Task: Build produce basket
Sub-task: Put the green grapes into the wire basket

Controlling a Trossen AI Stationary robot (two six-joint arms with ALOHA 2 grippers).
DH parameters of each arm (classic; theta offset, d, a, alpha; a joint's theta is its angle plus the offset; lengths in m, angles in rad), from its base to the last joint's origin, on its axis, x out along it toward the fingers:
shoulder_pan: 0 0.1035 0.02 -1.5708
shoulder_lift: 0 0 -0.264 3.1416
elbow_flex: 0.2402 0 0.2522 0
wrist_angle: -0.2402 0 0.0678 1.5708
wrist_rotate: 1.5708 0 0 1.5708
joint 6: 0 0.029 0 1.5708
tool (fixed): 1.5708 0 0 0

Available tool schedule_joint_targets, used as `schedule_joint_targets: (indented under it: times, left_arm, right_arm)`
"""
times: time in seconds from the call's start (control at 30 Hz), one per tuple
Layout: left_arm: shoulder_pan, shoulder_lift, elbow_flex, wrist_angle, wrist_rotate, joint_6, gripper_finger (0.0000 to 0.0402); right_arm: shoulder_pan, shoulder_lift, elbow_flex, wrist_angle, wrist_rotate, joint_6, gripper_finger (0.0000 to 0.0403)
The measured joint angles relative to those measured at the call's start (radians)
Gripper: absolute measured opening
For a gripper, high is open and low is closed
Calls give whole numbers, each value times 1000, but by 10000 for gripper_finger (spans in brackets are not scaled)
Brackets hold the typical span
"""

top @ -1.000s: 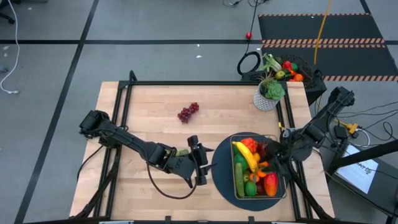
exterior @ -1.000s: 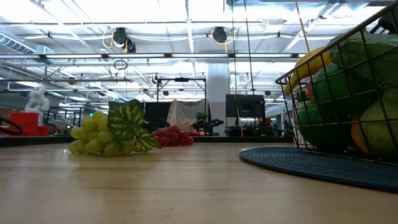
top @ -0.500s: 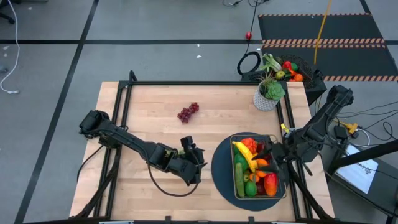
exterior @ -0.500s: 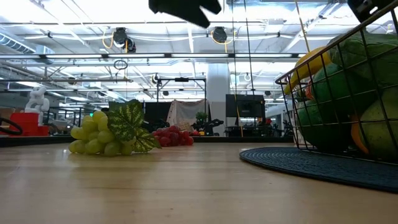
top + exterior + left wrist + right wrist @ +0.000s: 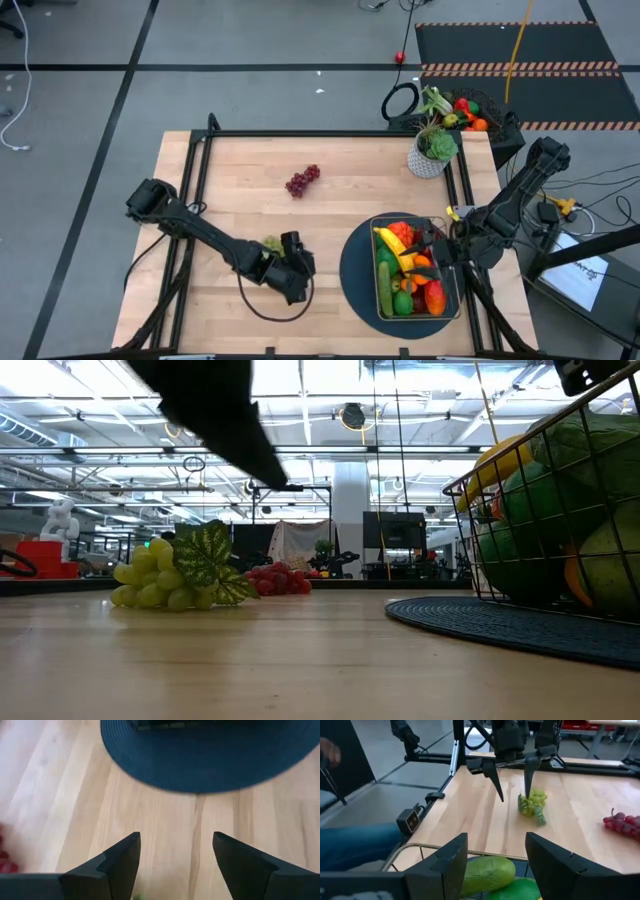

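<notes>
The green grapes (image 5: 270, 244) lie on the bare wood left of the dark round mat (image 5: 355, 275); they also show in the low view (image 5: 170, 575) and the right wrist view (image 5: 532, 802). My left gripper (image 5: 289, 247) hangs open above the wood between them and the mat, fingers pointing down (image 5: 512, 780). The purple grapes (image 5: 302, 180) lie farther back. The wire basket (image 5: 445, 300) stands on the mat, holding a banana (image 5: 395, 248) and other produce. My right gripper (image 5: 495, 850) is open and empty over the basket's right rim.
A potted plant in a white pot (image 5: 432, 150) stands at the table's far right corner, with a black bin of produce (image 5: 465, 112) behind it. A person's blue-clad limb (image 5: 350, 845) shows beside the table. Bare wood lies at the left and far side.
My left gripper has gone from the mat's left edge toward the table's left edge, to between the green grapes and the mat, and has come down into the low view from above. The grapes and the basket have stayed where they were.
</notes>
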Motion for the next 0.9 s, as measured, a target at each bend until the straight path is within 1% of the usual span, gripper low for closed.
schedule_joint_targets:
  times: [0.13,0.27,0.33,0.47,0.67,0.8,0.9]
  left_arm:
    - [-2,0,-12,-25,-1,-29,250]
    - [-2,0,-12,-65,-3,-61,250]
    - [-2,0,-12,-105,-3,-98,250]
    - [-2,0,-12,-178,-3,-179,250]
    - [-34,0,-69,-125,0,-268,250]
    - [-68,0,-82,-104,-47,-274,250]
    - [-92,0,-82,-100,-90,-246,250]
  right_arm:
    - [0,-1,0,6,16,-74,192]
    - [0,-1,0,7,104,-113,192]
    - [-1,-1,0,7,130,-118,192]
    - [-1,-1,0,7,128,-115,192]
    - [-1,-1,0,31,127,-117,192]
    - [-1,-1,0,54,126,-138,192]
    - [-1,-1,0,54,126,-138,192]
